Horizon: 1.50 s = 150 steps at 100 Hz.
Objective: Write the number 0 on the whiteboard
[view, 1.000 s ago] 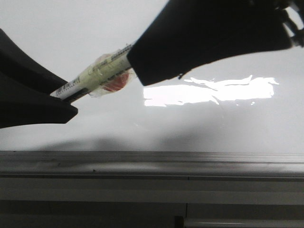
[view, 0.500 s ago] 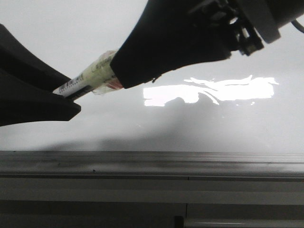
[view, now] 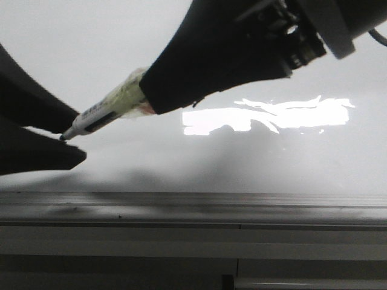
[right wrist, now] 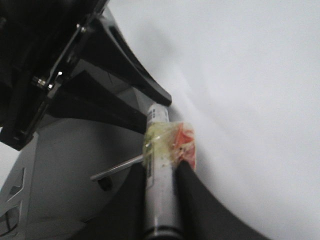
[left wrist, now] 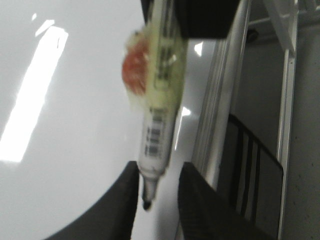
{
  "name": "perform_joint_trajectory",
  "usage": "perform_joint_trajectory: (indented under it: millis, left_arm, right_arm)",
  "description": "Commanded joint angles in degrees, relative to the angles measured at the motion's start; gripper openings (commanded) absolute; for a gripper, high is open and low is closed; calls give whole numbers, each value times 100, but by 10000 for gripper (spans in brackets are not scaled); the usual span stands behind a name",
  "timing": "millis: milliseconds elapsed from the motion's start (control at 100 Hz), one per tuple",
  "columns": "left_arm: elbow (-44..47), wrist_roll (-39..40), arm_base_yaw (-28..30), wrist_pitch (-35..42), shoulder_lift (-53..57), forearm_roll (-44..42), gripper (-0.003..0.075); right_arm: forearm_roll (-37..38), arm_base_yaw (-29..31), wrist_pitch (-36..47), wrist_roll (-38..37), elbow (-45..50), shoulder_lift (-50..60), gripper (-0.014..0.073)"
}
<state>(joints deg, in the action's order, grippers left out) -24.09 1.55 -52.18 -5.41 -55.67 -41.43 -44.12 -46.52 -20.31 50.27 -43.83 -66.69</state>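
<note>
Front view, right pincer [view: 148,96] clamping marker [view: 103,112], tip above whiteboard [view: 254,163], beside left pincer [view: 72,136]

Marker [left wrist: 159,120]: barcode and small print on barrel, too blurred to read. No other text.

1. The marker [view: 103,112] slants over the whiteboard [view: 272,163], its tip at the left.
2. The right hand [view: 151,96] is behind it; the left hand [view: 63,142] is at the tip.
3. The rail [view: 193,208] runs nearest the viewer.
</note>
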Motion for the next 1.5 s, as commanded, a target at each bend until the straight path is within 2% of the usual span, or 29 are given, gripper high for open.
perform_joint_trajectory:
  millis: [0, 60, 200, 470, 520, 590, 640, 690, 740, 830, 920, 1211, 1491]
  left_arm:
    - [-265, 90, -47, -444, 110, 256, 334]
    - [-461, 90, -47, -1116, 219, 552, 372]
    - [-919, 90, -55, -2277, 751, 1134, 369]
    - [-1235, 283, -55, -2382, 2683, 1201, 352]
    - [-1272, 396, -33, -2305, 3037, 1143, 319]
    - [-1283, 435, -33, -2213, 3494, 930, 235]
    - [-1283, 472, -33, -2203, 3771, 683, 135]
    - [-1283, 758, -33, -2217, 3989, 329, -24]
    - [-1283, 1260, -33, -2284, 4149, -117, -20]
    - [-1283, 2753, -33, -2697, 4277, -1168, -20]
    - [-1273, 3446, -33, -3117, 4277, -1665, -20]
    - [-1084, 3474, -33, -2320, 4277, -1769, -20]
    - [-865, 3578, -33, -2342, 4277, -1822, -20]
  right_arm:
    - [-81, 39, 559, 49, -194, 87, -70]
    - [-157, 39, 734, 49, -194, 52, -70]
    - [-157, 39, 995, 49, -194, -60, -70]
    - [-200, 39, 1016, 49, -194, -84, -70]
    - [-223, 39, 1017, 49, -194, -84, -70]
    - [-386, 39, 1005, 49, -194, -84, -70]
    - [-454, 39, 996, 49, -194, -84, -70]
    - [-452, 39, 979, 49, -194, -84, -70]
    - [-452, 39, 941, 49, -194, -84, -70]
    - [-467, 39, 869, 49, -194, -84, -70]
    - [-485, 39, 856, 49, -194, -84, -70]
    - [-526, 39, 810, 49, -194, -84, -70]
    - [-526, 39, 776, 49, -194, -58, -69]
